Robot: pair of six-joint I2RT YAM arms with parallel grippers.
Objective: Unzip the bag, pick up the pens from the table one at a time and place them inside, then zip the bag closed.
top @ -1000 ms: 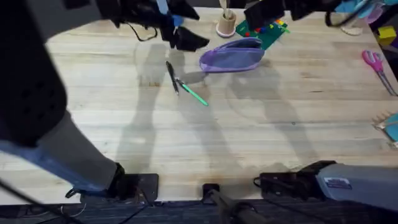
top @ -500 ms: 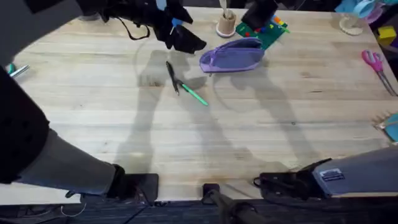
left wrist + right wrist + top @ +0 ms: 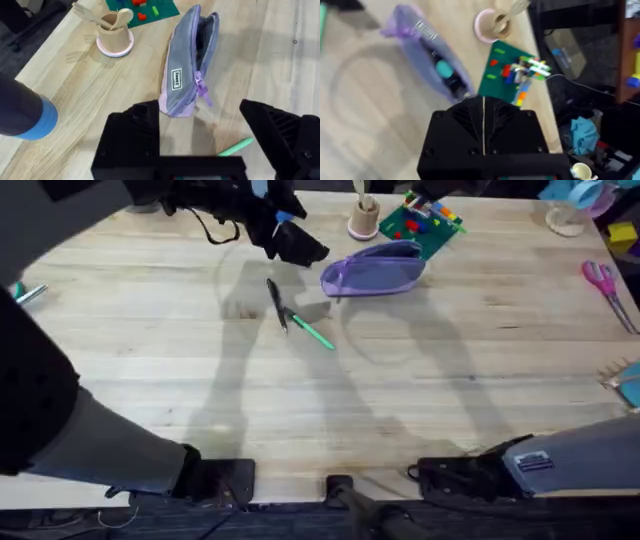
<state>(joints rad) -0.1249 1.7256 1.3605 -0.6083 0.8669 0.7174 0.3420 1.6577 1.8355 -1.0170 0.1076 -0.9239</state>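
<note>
While the bag (image 3: pixel 372 271) is lying at the far middle of the worktop (image 3: pixel 400 400) with its zipper already open along the top, the 2 pens are still waiting outside it. The black pen (image 3: pixel 276 304) and the green pen (image 3: pixel 311 331) are lying just beside each other, near the bag's left end, and their ends seem to be touching or crossing. The left gripper (image 3: pixel 200 130) is hovering above that end of the bag with its fingers spread wide and nothing between them; the purple zipper pull (image 3: pixel 201 90) is hanging just in front of it. The right gripper (image 3: pixel 483 125) is hanging over the other end of the bag, near the green brick plate (image 3: pixel 507 72), and its 2 fingers are pressed together with nothing held. I judge that the unzipping is done and the first pen pick is coming next. The risk is that a gripper going down on 1 pen is pushing the other away, because they are lying so close. Also the soft bag is maybe collapsing or sliding when a pen is pushed in, if no arm is holding its mouth open.
</note>
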